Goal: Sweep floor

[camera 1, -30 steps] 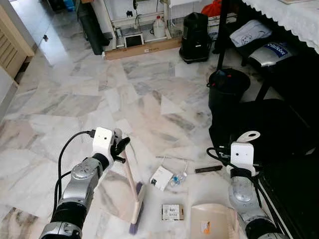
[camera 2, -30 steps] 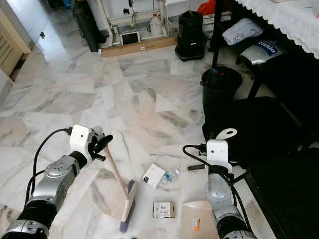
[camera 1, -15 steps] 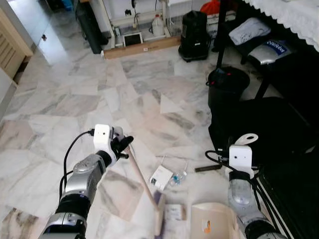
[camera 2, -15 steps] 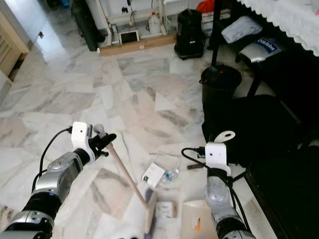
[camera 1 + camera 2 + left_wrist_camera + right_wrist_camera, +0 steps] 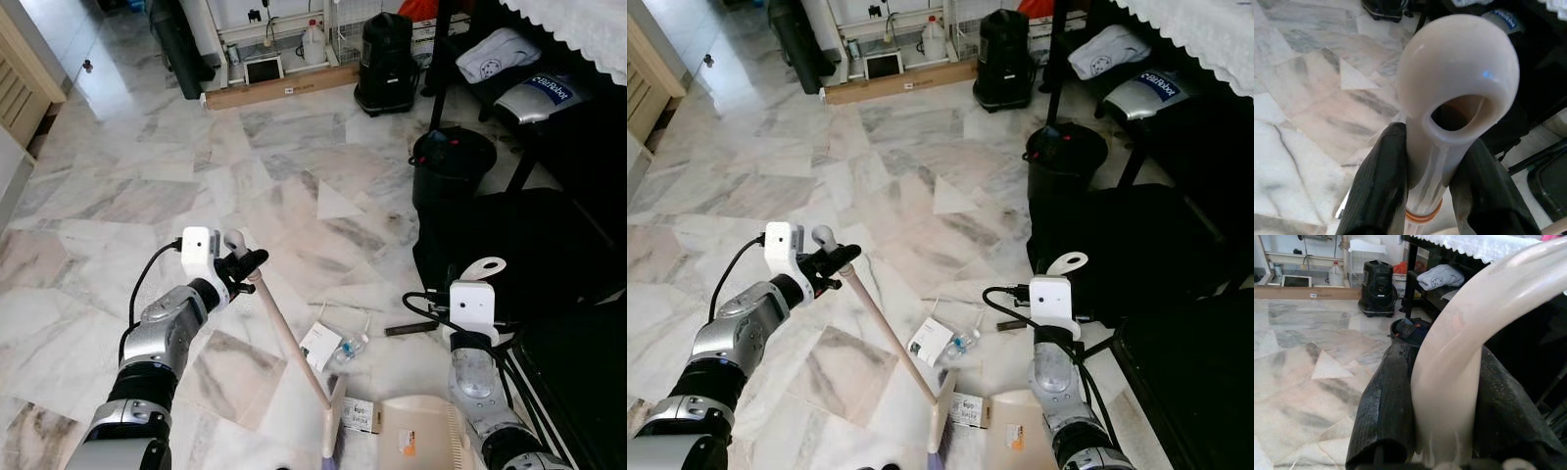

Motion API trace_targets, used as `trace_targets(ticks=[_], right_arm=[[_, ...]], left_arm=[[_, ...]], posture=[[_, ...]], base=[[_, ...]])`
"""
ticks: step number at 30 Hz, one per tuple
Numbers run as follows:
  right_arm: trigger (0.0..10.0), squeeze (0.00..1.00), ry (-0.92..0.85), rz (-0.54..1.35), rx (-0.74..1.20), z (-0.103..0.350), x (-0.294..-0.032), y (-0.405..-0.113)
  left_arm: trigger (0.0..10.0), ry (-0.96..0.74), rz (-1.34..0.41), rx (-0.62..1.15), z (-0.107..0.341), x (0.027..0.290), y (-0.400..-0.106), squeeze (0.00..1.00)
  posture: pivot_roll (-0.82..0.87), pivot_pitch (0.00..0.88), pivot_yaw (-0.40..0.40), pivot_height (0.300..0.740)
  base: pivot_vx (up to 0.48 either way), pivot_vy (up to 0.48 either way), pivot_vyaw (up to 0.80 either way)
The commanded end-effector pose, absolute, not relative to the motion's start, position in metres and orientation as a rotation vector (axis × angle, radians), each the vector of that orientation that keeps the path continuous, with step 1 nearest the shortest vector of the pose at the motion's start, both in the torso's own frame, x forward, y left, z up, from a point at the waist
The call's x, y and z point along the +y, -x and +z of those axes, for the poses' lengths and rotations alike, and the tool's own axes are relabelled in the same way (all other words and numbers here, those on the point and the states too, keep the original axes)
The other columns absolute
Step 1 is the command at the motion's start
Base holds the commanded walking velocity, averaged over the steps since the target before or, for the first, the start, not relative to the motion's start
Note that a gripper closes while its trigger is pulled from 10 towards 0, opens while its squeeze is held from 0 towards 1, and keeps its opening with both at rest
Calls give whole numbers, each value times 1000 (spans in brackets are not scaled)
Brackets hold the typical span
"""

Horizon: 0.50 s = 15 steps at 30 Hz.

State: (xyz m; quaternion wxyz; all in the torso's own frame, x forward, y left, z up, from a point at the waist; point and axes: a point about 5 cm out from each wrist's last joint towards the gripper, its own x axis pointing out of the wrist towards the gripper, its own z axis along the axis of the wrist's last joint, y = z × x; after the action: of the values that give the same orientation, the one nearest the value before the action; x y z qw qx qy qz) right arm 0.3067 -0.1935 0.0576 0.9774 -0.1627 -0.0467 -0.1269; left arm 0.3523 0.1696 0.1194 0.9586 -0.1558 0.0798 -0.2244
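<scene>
Left eye view gave me the layout: my left gripper [image 5: 245,264] was clamped on the top of the broom [image 5: 294,343], whose pale handle slanted down to a brush head [image 5: 333,431] resting on the marble floor [image 5: 147,196]. The left wrist view confirmed it, both black fingers [image 5: 1378,181] pressed against the handle just under its rounded, holed end cap. My right gripper [image 5: 1444,396] was closed on the curved handle of the dustpan [image 5: 421,436], which sat flat on the floor with its mouth facing the brush.

A small printed carton [image 5: 361,415] lay between the brush head and the dustpan lip, touching or nearly touching both. A white card [image 5: 318,345] and a small clear bottle [image 5: 348,350] lay just beyond, with a thin dark strip [image 5: 409,330] further toward the black bag [image 5: 509,255].

I judged the step in hand to be pushing the carton into the pan. To do it well, I wanted the brush kept low and square to the pan mouth, a short firm stroke, and the pan held down hard so the lip did not ride up. The card and bottle would need a second pass, started from behind them.
</scene>
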Motion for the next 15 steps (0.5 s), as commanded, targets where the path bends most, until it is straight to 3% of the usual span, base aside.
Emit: trace_targets(ticks=[1, 15], right_arm=[[10000, 0, 317, -234, -41, 47, -186, -303], [10000, 0, 316, -227, -32, 48, -185, -306]], left_arm=[[10000, 442, -517, 145, 121, 164, -350, 0], [10000, 541, -537, 117, 137, 174, -353, 0]], posture=[[27, 136, 138, 740], [36, 118, 137, 740]], base=[[0, 0, 0], [0, 0, 0]])
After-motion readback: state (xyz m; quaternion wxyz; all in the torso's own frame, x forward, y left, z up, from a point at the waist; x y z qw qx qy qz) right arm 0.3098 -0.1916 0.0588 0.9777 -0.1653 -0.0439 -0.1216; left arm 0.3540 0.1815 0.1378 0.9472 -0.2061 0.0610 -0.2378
